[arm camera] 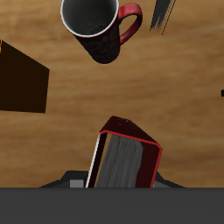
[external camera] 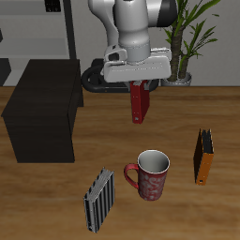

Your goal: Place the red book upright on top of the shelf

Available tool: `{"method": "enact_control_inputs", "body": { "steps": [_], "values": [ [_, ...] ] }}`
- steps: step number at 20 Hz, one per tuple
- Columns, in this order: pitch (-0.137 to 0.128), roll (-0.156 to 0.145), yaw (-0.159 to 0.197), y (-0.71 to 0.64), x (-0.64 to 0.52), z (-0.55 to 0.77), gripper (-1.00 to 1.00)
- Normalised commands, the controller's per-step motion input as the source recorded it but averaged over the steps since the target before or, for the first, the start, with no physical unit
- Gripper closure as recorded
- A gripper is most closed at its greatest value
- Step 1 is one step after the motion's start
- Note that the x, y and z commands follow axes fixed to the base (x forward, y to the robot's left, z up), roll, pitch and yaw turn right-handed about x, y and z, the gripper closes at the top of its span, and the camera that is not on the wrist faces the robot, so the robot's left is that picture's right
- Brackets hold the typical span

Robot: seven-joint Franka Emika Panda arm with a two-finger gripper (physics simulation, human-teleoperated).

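The arm reaches down over the middle of the table (external camera: 187,117), its fingers (external camera: 140,86) clamped on the red book (external camera: 139,103), which hangs upright in the air, clear of the wood. The wrist view alone shows the book's pale page edges and the mug (arm camera: 92,26) from above. The shelf (external camera: 42,108) stands well apart, with bare table between them.
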Motion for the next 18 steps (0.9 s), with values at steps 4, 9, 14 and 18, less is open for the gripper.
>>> {"method": "enact_control_inputs", "body": {
  "steps": [4,9,14,18],
  "values": [
    [-0.022,-0.147,0.047,-0.82,-0.06,0.75,1.0],
    [-0.045,-0.125,0.078,-0.66,-0.09,0.6,1.0],
    [-0.013,-0.061,0.035,-0.42,-0.13,0.31,1.0],
    [-0.051,-0.066,0.037,-0.32,-0.15,0.27,1.0]
  ]
}}
